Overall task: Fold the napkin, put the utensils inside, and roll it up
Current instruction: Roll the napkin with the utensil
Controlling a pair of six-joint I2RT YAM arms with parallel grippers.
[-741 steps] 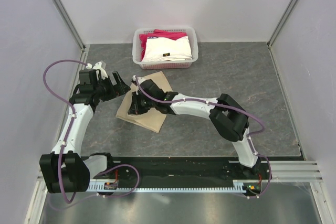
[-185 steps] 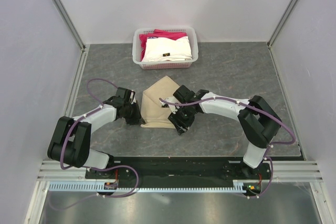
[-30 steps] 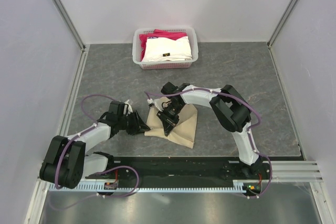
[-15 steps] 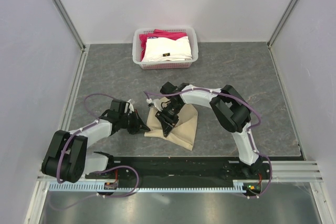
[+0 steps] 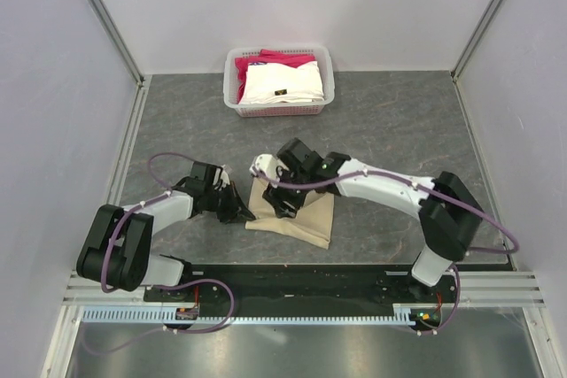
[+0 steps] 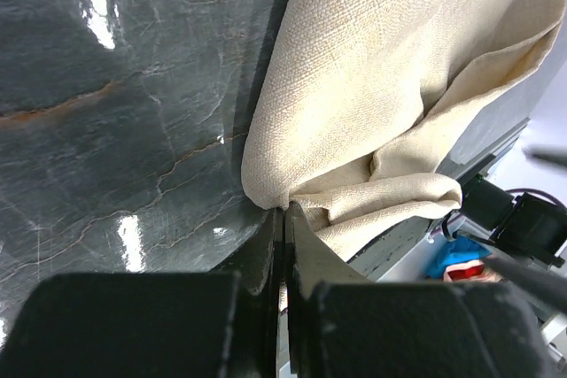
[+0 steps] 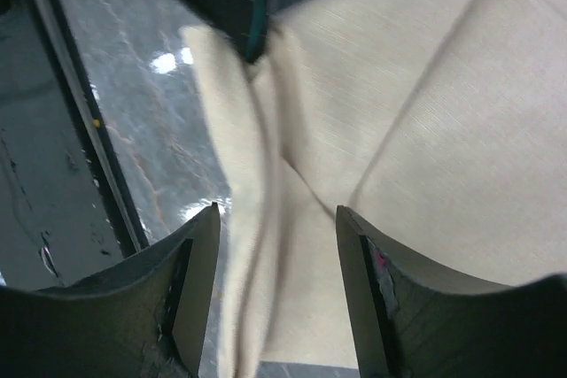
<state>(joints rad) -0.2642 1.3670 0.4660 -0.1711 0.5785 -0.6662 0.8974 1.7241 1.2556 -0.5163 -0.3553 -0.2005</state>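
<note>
Two sets of fingers meet at the napkin (image 5: 306, 219), which lies folded on the table (image 5: 399, 121) at 6 o'clock from the basket (image 5: 232, 86) and well apart from it. The left fingers (image 6: 285, 219) are pressed fully together on a small bunched corner of the cloth at its 9 o'clock end. The right fingers (image 5: 282, 204) stand spread apart above the folded layers and hold nothing. The likeliest trouble is that small bite. A pull from the left could let the corner slip free, or could drag the whole napkin across the glossy table, since nothing is pinning the layers down. The loose flap beside the pinch could also fall open and undo the fold. The knife cannot be made out with certainty. A thin teal streak (image 7: 257, 31) at the cloth's edge in the right wrist view is on the left fingers, and if the knife sits close to the edge, rolling might push it out. From above, the napkin's long axis runs roughly from 9 o'clock to 4 o'clock, with the narrow pinched end pointing to 9 o'clock.
</note>
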